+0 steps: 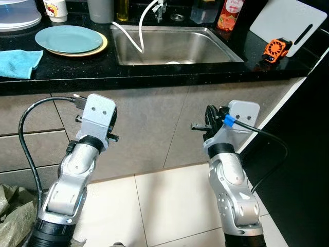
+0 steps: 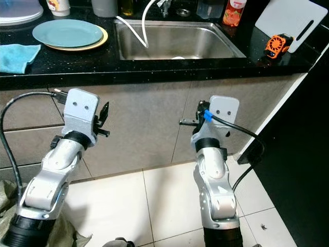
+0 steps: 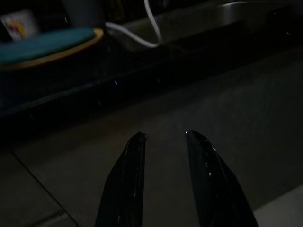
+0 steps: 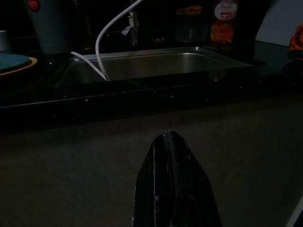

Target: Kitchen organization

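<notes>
The left gripper (image 3: 163, 137) hangs part open below the worktop (image 1: 154, 72) edge; the right gripper (image 4: 169, 137) is pressed closed, empty. The teal plate (image 1: 68, 38) near the left end, probably ceramic, looks rigid, slippery and breakable, so pinch its rim.

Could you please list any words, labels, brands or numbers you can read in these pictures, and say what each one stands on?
None can be read as text.
Red-labelled bottle behind the sink: white script on the label, too blurred to read.
White cup behind the plates: a printed picture with marks, too small to read.
Orange gadget by the white cutting board: no legible text.
</notes>
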Tool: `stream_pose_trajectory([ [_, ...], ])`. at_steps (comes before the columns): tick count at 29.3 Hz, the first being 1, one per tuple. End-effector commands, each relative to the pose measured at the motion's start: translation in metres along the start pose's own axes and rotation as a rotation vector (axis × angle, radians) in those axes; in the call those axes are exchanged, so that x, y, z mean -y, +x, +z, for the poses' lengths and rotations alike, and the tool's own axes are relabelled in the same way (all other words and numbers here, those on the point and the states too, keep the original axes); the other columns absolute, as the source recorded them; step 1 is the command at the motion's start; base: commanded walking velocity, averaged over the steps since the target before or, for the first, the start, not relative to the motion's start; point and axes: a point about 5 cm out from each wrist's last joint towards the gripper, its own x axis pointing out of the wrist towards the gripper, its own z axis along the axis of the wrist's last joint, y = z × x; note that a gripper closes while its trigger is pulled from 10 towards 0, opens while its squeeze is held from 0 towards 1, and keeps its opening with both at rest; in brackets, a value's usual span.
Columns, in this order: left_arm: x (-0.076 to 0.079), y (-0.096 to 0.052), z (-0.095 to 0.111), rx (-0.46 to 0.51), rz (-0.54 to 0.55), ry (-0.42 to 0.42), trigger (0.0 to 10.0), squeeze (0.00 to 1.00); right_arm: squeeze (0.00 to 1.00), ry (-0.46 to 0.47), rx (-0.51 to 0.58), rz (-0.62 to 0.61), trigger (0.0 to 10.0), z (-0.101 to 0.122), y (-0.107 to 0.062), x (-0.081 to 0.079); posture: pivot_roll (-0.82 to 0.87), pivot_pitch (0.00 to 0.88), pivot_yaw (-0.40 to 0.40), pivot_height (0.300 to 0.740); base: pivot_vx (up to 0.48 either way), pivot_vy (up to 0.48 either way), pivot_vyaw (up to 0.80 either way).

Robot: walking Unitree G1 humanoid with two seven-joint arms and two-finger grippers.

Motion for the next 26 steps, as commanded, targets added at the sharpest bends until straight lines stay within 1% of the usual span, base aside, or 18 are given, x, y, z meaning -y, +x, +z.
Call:
stream_pose_trajectory([
  [1,0.003,0.001,-0.013,-0.051,-0.007,-0.018,10.0,0.00,0.00,0.012,-0.053,0.000,10.0,-0.011,-0.005,-0.001,0.24,0.072,-0.069,0.740,0.000,0.000,0.00],
  [4,0.003,0.001,-0.018,-0.054,-0.009,-0.011,10.0,0.00,0.00,0.023,-0.063,-0.002,10.0,-0.014,-0.004,-0.001,0.24,0.071,-0.067,0.740,0.000,0.000,0.00],
  [7,0.004,0.002,-0.017,-0.046,-0.010,-0.019,10.0,0.00,0.00,0.033,-0.067,-0.007,10.0,-0.015,-0.003,0.000,0.25,0.073,-0.067,0.740,0.000,0.000,0.00],
  [9,0.006,0.004,-0.008,-0.025,-0.011,-0.032,10.0,0.00,0.00,0.034,-0.072,-0.001,10.0,-0.016,-0.003,0.000,0.26,0.070,-0.067,0.740,0.000,0.000,0.00],
  [12,0.006,0.006,-0.003,-0.014,-0.007,-0.021,10.0,0.00,0.00,0.033,-0.072,0.005,10.0,-0.016,-0.003,0.000,0.26,0.068,-0.068,0.740,0.000,0.000,0.00],
  [15,0.004,0.014,0.010,-0.012,0.051,-0.002,10.0,0.00,0.00,0.035,-0.068,0.016,10.0,-0.015,-0.002,-0.001,0.26,0.064,-0.068,0.740,0.000,0.000,0.00],
  [18,0.002,0.018,0.014,-0.022,0.078,0.014,10.0,0.00,0.00,0.038,-0.066,0.021,10.0,-0.015,-0.002,-0.003,0.27,0.057,-0.068,0.740,0.000,0.000,0.00],
  [19,0.001,0.019,0.014,-0.033,0.084,0.039,10.0,0.00,0.00,0.039,-0.066,0.022,10.0,-0.015,-0.001,-0.003,0.27,0.057,-0.067,0.740,0.000,0.000,0.00],
  [22,-0.002,0.021,0.014,-0.038,0.091,0.039,10.0,0.00,0.00,0.040,-0.065,0.025,10.0,-0.015,-0.001,-0.004,0.27,0.058,-0.065,0.740,0.000,0.000,0.00],
  [26,-0.005,0.023,0.019,-0.045,0.094,0.060,10.0,0.00,0.00,0.040,-0.066,0.022,10.0,-0.015,-0.001,-0.003,0.27,0.062,-0.060,0.740,0.000,0.000,0.00],
])
